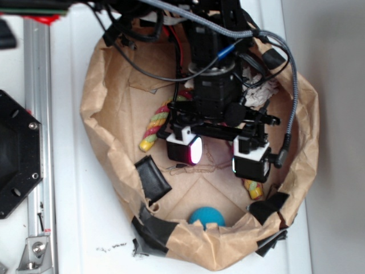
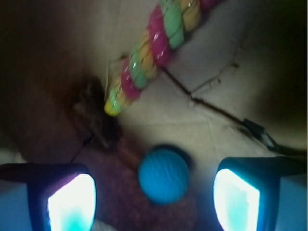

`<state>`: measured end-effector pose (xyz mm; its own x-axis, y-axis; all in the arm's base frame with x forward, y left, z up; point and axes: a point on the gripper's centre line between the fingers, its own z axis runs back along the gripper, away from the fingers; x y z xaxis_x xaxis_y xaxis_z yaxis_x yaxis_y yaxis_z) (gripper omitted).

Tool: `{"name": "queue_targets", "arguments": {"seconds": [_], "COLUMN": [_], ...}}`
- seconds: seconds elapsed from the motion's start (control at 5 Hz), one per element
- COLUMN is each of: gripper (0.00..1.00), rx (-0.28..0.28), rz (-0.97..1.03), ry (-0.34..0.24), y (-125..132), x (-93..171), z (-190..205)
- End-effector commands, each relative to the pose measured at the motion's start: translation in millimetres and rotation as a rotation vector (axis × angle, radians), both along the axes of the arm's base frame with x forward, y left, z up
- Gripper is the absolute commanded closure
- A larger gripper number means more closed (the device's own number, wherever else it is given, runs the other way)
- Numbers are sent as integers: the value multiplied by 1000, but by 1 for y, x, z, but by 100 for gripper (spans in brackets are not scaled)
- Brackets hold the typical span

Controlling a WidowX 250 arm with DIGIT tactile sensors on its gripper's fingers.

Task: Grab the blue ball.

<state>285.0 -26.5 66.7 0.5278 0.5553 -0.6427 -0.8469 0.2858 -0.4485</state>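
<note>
The blue ball (image 1: 206,217) is a small teal-blue sphere lying on the brown paper floor at the near wall of the paper bin; part of it is hidden behind the bin's front rim. In the wrist view the ball (image 2: 163,175) lies on the floor below and between my two glowing pads, touching neither. My gripper (image 1: 219,155) hangs open above the bin's middle, farther from the camera than the ball, nothing between its fingers (image 1: 185,147). The wrist view shows the gripper (image 2: 154,202) with its pads (image 2: 72,204) wide apart.
A crumpled brown paper bin (image 1: 108,154) patched with black tape (image 1: 151,178) rings the workspace. A pink, green and yellow striped rope (image 1: 155,127) lies at the left and runs under the arm; the rope (image 2: 154,53) crosses the wrist view. Thin strings (image 2: 207,103) lie on the floor. An aluminium rail (image 1: 35,114) stands left.
</note>
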Motion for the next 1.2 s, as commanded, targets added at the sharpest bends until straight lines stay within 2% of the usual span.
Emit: {"name": "queue_targets", "arguments": {"seconds": [0.0,0.2,0.4,0.6,0.8,1.0], "gripper": [0,0,92,100,100,100], "rx": [-35,-58,-75,-95,-79,-54], "rz": [-133,-184,-249,-264,-272,-277], "ry": [71,124,160,169,161,118], "y": [-46,-56,-59,-66,-68,-63], "x": [10,-2,-11,-14,-17,-15], "z": [-14,-22,-26,-27,-28,-26]}}
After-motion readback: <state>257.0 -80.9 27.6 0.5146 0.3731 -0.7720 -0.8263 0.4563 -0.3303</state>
